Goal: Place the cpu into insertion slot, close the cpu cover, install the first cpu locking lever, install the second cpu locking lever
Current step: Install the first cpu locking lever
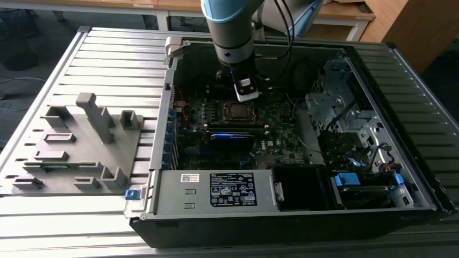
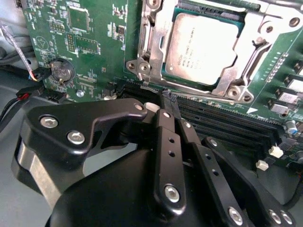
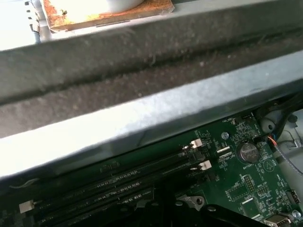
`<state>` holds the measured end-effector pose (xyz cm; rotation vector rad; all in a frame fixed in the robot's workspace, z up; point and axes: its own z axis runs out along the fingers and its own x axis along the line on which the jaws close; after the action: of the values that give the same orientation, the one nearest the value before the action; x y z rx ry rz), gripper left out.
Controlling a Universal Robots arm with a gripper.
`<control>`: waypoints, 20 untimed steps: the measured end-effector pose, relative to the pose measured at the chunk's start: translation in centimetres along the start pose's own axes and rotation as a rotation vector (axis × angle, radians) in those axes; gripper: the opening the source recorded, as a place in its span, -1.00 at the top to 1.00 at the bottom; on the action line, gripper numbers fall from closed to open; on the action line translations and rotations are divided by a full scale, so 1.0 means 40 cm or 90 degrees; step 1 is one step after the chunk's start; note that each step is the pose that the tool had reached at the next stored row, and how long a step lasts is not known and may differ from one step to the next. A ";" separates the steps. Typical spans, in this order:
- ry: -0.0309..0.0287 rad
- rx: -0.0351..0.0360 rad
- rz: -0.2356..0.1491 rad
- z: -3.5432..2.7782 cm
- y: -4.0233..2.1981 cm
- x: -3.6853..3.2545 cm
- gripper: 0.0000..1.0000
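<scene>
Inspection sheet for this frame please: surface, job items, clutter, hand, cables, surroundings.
Surface: ribbed grey table carrying an open computer case.
Job's things: cpu seated in its socket; cpu cover lying closed around it.
Clutter: grey fixture block beside the case.
Hand: hand shut, empty, tips just short of the socket.
Cables: red and black leads near the coin battery.
Surroundings: wooden desks behind.

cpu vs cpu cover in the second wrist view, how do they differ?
The cpu is a solid square chip with a dull grey face; the cpu cover is a silvery frame with a large square cut-out. The cpu sits inside that cut-out, while the cpu cover lies around it, down over the socket. Both lie flat on the green board, beyond the gripper.
</scene>
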<state>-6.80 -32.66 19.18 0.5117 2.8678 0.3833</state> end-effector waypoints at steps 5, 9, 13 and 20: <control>-0.0049 0.0073 -0.003 0.002 -0.001 0.000 0.79; -0.0070 0.0073 -0.003 0.004 -0.001 0.001 0.79; -0.0074 0.0072 -0.003 0.006 -0.002 0.001 0.79; -0.0070 0.0064 -0.003 0.008 -0.002 0.000 0.79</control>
<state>-6.74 -32.66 18.86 0.5068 2.8612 0.3643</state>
